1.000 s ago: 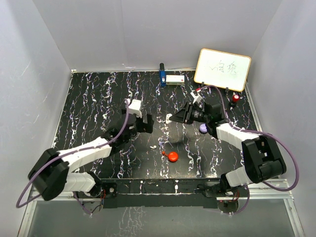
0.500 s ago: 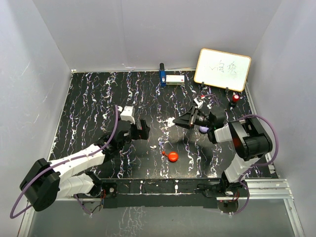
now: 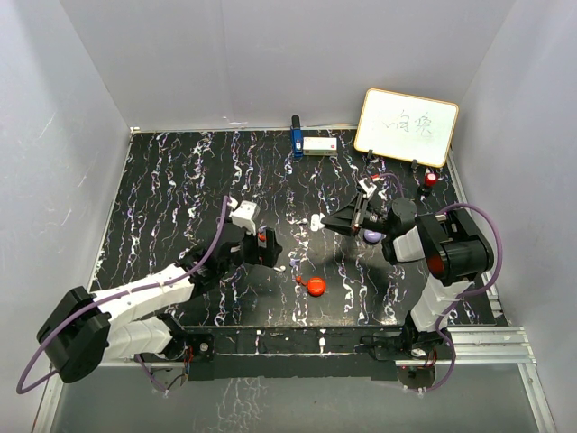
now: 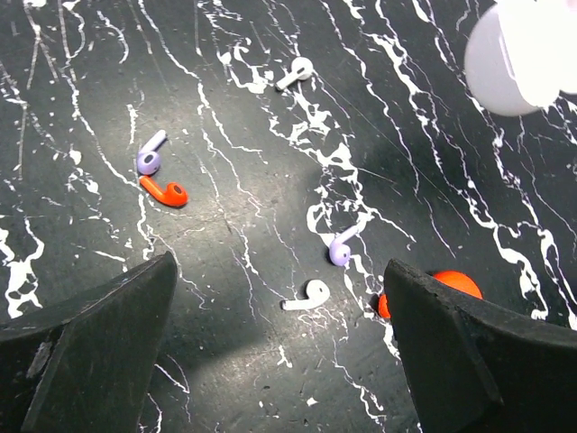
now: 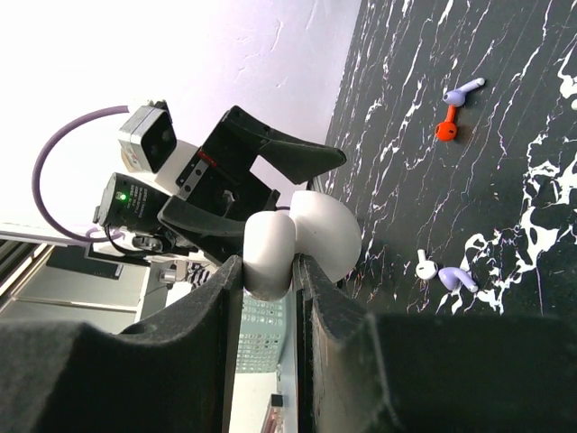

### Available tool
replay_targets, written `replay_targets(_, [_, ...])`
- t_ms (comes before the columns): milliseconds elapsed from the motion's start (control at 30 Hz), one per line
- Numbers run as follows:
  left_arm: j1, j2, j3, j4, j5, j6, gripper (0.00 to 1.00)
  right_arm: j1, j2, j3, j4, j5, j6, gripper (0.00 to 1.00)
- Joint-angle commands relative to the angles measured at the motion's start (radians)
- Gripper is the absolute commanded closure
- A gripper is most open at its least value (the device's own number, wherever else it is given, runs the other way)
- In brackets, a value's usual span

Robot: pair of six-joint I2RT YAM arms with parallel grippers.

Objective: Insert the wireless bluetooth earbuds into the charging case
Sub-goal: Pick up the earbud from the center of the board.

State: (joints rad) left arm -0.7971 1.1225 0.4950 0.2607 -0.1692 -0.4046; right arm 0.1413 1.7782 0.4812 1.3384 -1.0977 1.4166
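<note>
Resting on the table (image 4: 225, 271), earbuds (image 4: 307, 297) lie outside the white case (image 5: 325, 230).

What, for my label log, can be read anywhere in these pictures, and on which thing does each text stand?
Whiteboard at the table's far right: dark handwritten marks, too blurred to read.
Small white box at the far edge: a red mark, too small to read.
Both wrist views: no lettering visible.
Nothing can be quoted as it reads.
</note>
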Motion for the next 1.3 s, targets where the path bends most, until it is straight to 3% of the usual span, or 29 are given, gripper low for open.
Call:
replay_targets(0, [-0.019, -0.027, 0.015, -0.013, 0.082, 0.057, 0.02, -0.015, -0.001, 0.0, 0.094, -0.022, 0.011, 1.0])
replay_targets(233, [-0.057, 0.005, 0.031, -0.048, 0.121, 0.112, 0.02, -0.031, -0.016, -0.003, 0.095, -0.026, 0.016, 1.0])
replay_targets(800, [-0.12, 0.148, 0.084, -0.109, 0.046, 0.208, 0.21, -0.049, -0.03, -0.013, 0.095, -0.035, 0.012, 1.0])
replay_targets(1267, [-0.143, 0.241, 0.127, -0.107, 0.073, 0.286, 0.29, -0.059, -0.059, -0.03, 0.11, -0.037, 0.015, 1.0])
